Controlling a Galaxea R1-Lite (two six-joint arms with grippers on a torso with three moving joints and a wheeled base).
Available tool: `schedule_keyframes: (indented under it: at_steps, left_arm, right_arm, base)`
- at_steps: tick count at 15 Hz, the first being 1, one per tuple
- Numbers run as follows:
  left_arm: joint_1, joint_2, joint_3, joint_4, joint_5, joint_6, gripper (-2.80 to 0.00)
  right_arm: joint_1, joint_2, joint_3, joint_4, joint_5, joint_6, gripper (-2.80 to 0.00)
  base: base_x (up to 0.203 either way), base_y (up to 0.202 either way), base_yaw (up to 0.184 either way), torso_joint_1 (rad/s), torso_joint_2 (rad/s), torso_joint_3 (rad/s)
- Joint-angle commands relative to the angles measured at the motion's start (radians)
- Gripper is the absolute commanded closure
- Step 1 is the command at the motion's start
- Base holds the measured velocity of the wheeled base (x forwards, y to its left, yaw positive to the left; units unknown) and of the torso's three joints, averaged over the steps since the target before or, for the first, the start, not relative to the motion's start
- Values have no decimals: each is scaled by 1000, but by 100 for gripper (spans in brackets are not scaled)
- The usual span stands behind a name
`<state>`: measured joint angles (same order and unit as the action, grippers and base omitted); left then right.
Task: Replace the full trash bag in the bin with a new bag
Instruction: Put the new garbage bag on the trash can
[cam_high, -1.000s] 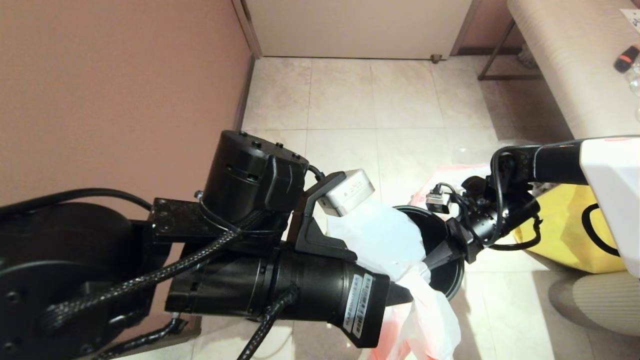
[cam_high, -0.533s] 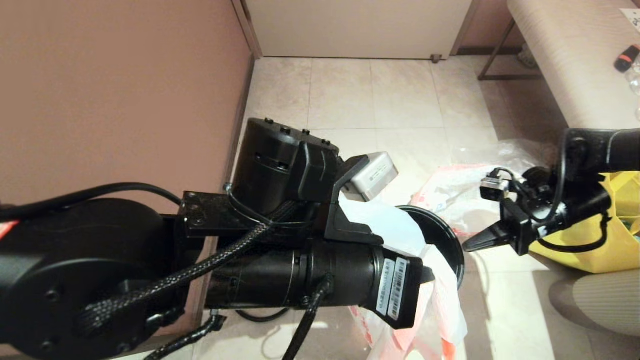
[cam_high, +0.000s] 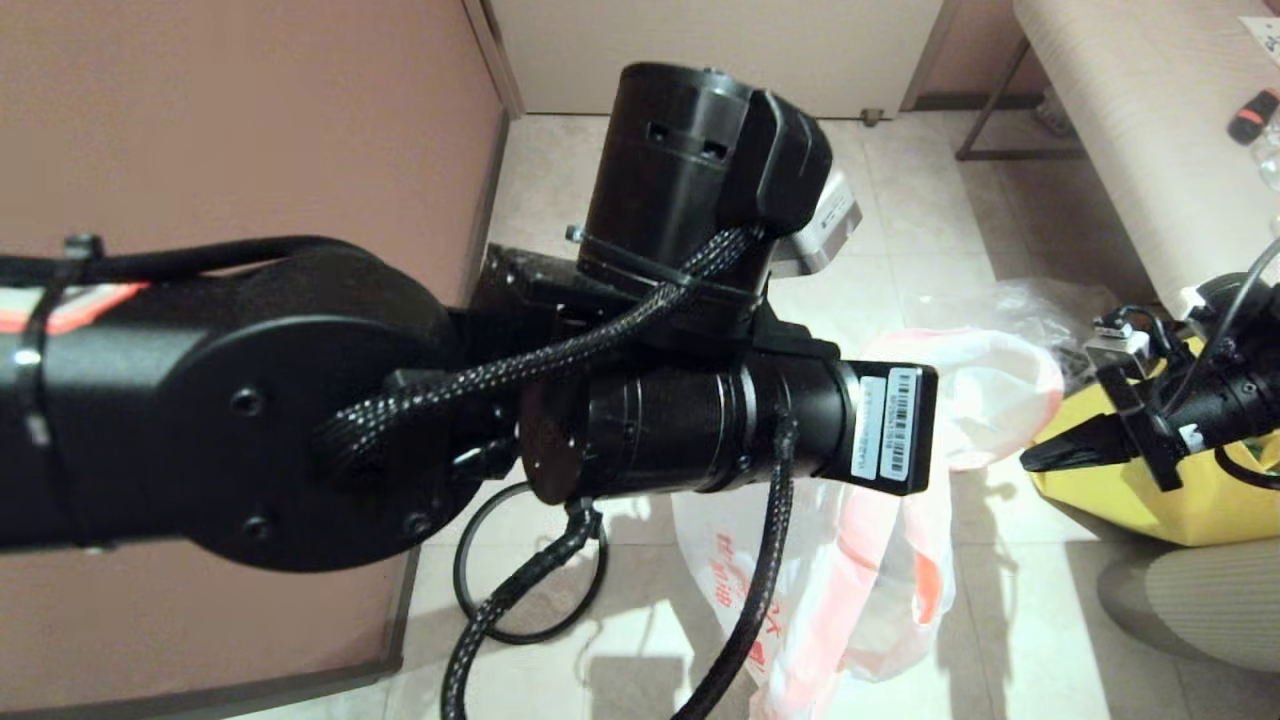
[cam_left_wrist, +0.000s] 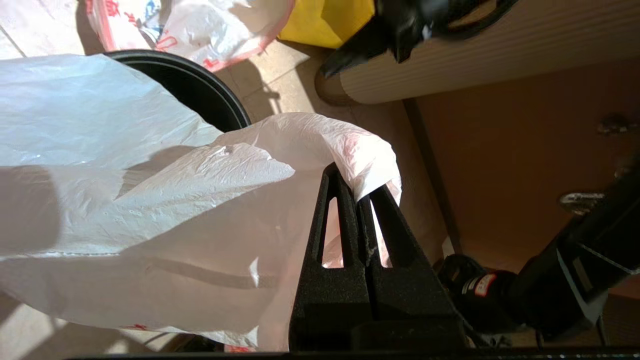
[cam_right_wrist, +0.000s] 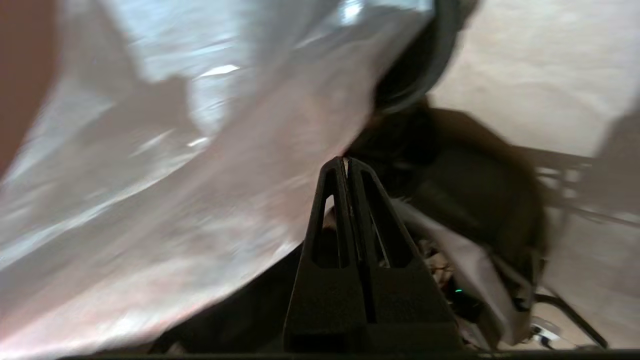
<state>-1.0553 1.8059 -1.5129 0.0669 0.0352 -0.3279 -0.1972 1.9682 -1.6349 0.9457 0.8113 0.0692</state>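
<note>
The left tool (cam_left_wrist: 364, 200) pinches a fold of the new bag (cam_left_wrist: 150, 200) above the bin (cam_left_wrist: 200, 90), not yet lining it. The full trash bag (cam_left_wrist: 200, 25) lies on the floor beside the yellow bag. The right tool (cam_high: 1040, 460), closed and empty, hangs at right.

New bag (cam_high: 880, 560) draped below the raised left arm (cam_high: 640, 420), right gripper (cam_high: 1035, 460) beside yellow bag (cam_high: 1190, 500)

A yellow bag (cam_high: 1190, 500) sits beside a bench (cam_high: 1130, 130) on tiled floor (cam_high: 800, 200).
</note>
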Motion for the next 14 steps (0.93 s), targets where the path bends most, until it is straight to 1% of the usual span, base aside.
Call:
schedule_keyframes:
  at_steps: [1, 2, 3, 5, 8, 9, 10, 11, 12, 13, 14]
  left_arm:
    - [-3, 37, -68, 25, 5, -2, 0]
    - [-13, 42, -106, 40, 11, -2, 0]
    - [-21, 49, -140, 59, 24, -2, 0]
    - [-27, 81, -243, 99, 72, -3, 0]
    - [-35, 133, -359, 134, 128, -4, 0]
    - [-45, 143, -407, 155, 149, -5, 0]
    - [-60, 154, -437, 166, 193, -3, 0]
    - [-79, 157, -440, 159, 212, -2, 0]
    - [-94, 154, -441, 156, 226, -1, 0]
    - [-102, 151, -441, 154, 241, 1, 0]
    - [-111, 151, -441, 146, 264, 12, 0]
  right_arm:
    - [32, -53, 107, -196, -145, 69, 0]
    - [73, -99, 228, -323, -240, 97, 0]
    - [109, -169, 325, -424, -302, 121, 0]
    - [160, -331, 465, -536, -371, 157, 0]
    - [229, -498, 635, -641, -412, 206, 0]
    - [235, -552, 669, -679, -417, 212, 0]
    - [238, -605, 698, -702, -419, 216, 0]
    - [241, -659, 729, -714, -422, 217, 0]
    - [242, -711, 758, -721, -423, 218, -22]
    - [242, -754, 782, -723, -422, 221, -280]
    - [245, -807, 810, -724, -418, 221, -280]
  base:
    - [0, 0, 0, 0, 0, 0]
    - [0, 0, 0, 0, 0, 0]
    - [0, 0, 0, 0, 0, 0]
    - [0, 0, 0, 0, 0, 0]
    - [0, 0, 0, 0, 0, 0]
    - [0, 0, 0, 0, 0, 0]
    - [0, 0, 0, 0, 0, 0]
    - [0, 0, 0, 0, 0, 0]
    - [0, 0, 0, 0, 0, 0]
    - [0, 0, 0, 0, 0, 0]
    - [0, 0, 0, 0, 0, 0]
